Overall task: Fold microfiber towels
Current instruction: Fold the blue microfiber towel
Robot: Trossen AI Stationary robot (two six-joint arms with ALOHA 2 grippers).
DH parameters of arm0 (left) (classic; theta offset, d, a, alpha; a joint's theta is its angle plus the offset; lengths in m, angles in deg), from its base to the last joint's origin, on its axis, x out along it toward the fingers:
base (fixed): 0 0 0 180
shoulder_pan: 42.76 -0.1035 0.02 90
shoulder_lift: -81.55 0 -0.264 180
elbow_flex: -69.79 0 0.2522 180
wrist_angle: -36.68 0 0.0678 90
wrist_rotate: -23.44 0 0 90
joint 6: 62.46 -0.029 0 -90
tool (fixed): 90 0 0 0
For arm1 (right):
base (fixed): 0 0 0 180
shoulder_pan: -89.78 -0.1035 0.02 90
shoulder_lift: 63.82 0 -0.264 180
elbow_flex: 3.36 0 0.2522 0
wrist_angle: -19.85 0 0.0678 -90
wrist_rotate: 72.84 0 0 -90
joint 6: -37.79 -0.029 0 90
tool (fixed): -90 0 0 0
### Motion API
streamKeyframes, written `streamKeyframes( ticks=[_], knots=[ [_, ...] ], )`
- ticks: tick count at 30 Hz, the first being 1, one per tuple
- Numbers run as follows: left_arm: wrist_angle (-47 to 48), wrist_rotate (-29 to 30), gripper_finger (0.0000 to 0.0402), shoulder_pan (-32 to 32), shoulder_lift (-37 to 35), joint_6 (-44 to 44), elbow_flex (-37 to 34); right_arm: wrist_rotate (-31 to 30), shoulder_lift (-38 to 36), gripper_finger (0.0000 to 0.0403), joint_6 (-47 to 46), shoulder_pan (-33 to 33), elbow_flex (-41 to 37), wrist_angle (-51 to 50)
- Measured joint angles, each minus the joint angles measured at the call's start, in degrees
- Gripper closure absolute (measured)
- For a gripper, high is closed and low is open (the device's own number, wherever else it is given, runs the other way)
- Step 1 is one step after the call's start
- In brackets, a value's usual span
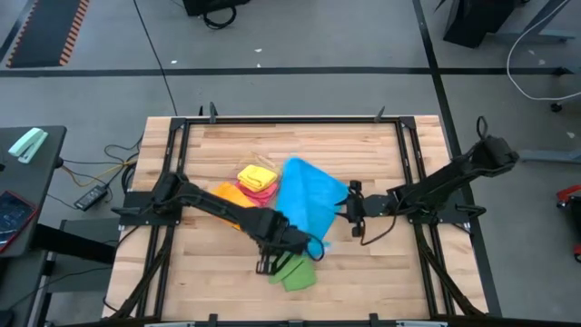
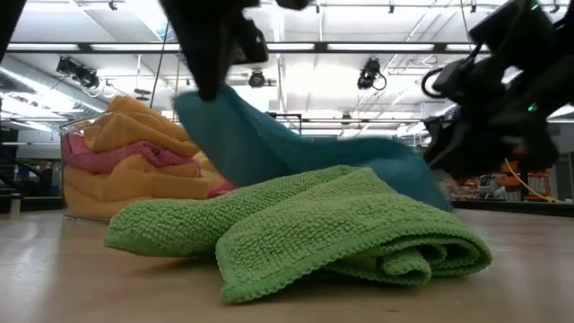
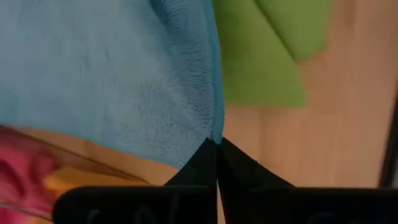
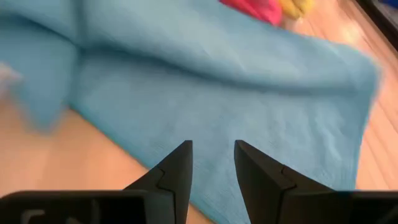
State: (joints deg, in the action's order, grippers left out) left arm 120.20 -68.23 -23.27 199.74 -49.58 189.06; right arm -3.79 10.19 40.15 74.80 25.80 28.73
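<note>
A blue towel (image 1: 309,193) is spread at the table's middle. My left gripper (image 1: 272,245) is shut on its near corner and holds that corner up. My right gripper (image 1: 349,207) stands open at the towel's right edge, and the cloth (image 4: 211,93) shows in the gap between its fingers (image 4: 181,160); I cannot tell whether they touch it. A crumpled green towel (image 1: 292,271) lies on the wood near the front edge, just below my left gripper. Yellow, pink and orange towels (image 1: 252,180) are piled in a clear tub (image 2: 73,135) left of the blue one. My left gripper pinches a corner of the blue towel (image 3: 210,132) between its two shut fingers (image 3: 200,163). The fingers come from above and point down. The corner is lifted off the table, and the cloth slopes away from it (image 2: 269,144) toward the rest of the towel, which lies lower.
The table's black frame rails (image 1: 410,163) run along its sides. Bare wood (image 1: 381,272) lies at the near right and along the far edge (image 1: 290,136). The tub stands close to the blue towel's left side.
</note>
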Motion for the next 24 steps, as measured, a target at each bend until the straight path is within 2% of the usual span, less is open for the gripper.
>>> streamKeyframes(
  ticks=[3,7,13,19,22,24],
  knots=[
    [-0.22,-1.33,0.0393,2.13,-0.01,1.34,0.0,0.03,2.19,0.0277,-1.06,2.64,0.0,0.9],
    [-0.28,-1.4,0.0371,4.12,0.0,1.58,0.0,2.84,4.09,0.0277,-3.7,5.74,0.0,0.98],
    [-0.54,4.42,0.034,4.34,0.01,2.86,0.0,4.07,7.33,0.0277,-6.38,10.23,0.02,0.54],
    [-0.07,4.65,0.0298,3.41,0.01,3.03,0.0,5.13,10.1,0.0282,-10.03,14.83,0.29,0.8],
    [-0.04,4.64,0.0284,3.12,0.0,3.03,0.0,1.57,8.74,0.0293,-13.75,18.13,0.48,-3.61],
    [-0.06,4.64,0.0278,3.0,0.01,3.03,0.0,-2.37,7.04,0.0303,-15.44,20.75,1.73,-10.87]
  ],
)
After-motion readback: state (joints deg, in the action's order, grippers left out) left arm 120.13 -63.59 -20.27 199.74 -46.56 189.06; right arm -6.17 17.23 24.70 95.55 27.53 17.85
